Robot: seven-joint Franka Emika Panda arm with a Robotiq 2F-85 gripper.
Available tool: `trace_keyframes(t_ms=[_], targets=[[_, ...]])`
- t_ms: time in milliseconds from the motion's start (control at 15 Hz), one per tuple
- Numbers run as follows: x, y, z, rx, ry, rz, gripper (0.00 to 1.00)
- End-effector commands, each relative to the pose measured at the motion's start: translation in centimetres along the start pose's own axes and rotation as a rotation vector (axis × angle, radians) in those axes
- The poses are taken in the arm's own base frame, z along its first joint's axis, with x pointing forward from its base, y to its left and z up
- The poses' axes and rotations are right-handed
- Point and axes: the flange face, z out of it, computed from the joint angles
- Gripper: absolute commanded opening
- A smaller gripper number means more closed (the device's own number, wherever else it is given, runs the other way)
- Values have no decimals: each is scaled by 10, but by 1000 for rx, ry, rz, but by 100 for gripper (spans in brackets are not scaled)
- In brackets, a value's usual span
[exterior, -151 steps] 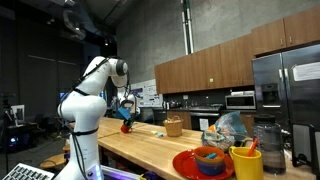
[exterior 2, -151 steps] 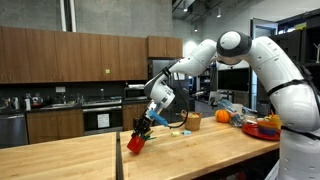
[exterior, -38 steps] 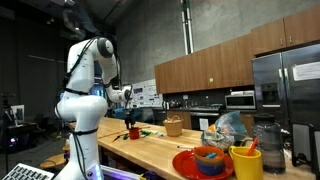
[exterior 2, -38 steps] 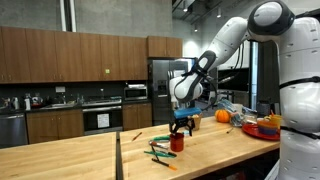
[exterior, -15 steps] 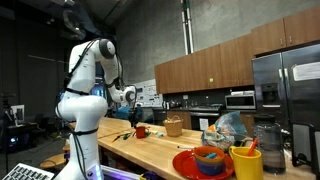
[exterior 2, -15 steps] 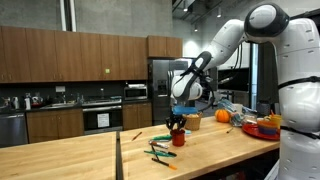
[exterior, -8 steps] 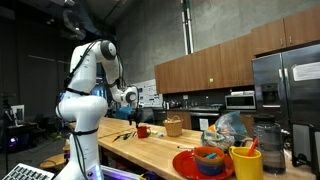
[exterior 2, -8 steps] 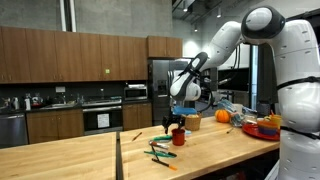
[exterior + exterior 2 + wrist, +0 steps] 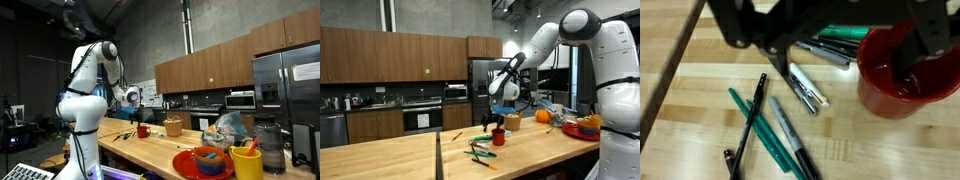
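A red cup (image 9: 902, 78) stands upright on the wooden table (image 9: 700, 90), seen in both exterior views (image 9: 498, 138) (image 9: 143, 131). My gripper (image 9: 855, 42) hangs just above it with its jaws spread wide and nothing between them. One dark finger (image 9: 932, 30) is over the cup's mouth; the other finger (image 9: 765, 35) is over the pens. Several markers and pens (image 9: 775, 125) lie scattered on the wood to the cup's left, among them a green one (image 9: 845, 33) and a white one (image 9: 808, 90). In an exterior view the gripper (image 9: 496, 123) sits directly over the cup.
A wicker basket (image 9: 173, 126) stands beyond the cup. Nearer the camera are a red plate with a blue bowl (image 9: 205, 161) and a yellow mug (image 9: 245, 161). A small pumpkin (image 9: 542, 116) also stands on the table.
The jaws have opened off the red cup, which stays standing on the table. The gripper is now above it.
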Motion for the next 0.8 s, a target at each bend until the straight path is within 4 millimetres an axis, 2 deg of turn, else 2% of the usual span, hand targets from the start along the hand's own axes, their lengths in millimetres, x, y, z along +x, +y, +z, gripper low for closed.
trace_keyframes(t_ms=[0, 67, 133, 200, 400, 733], targets=[[13, 5, 20, 12, -5, -6, 100], [14, 6, 26, 7, -8, -9, 94], [16, 6, 32, 3, -12, -8, 73], [17, 7, 36, -1, -14, -6, 68], [22, 7, 36, -7, -12, -1, 42], [27, 4, 16, -22, 19, -9, 5]])
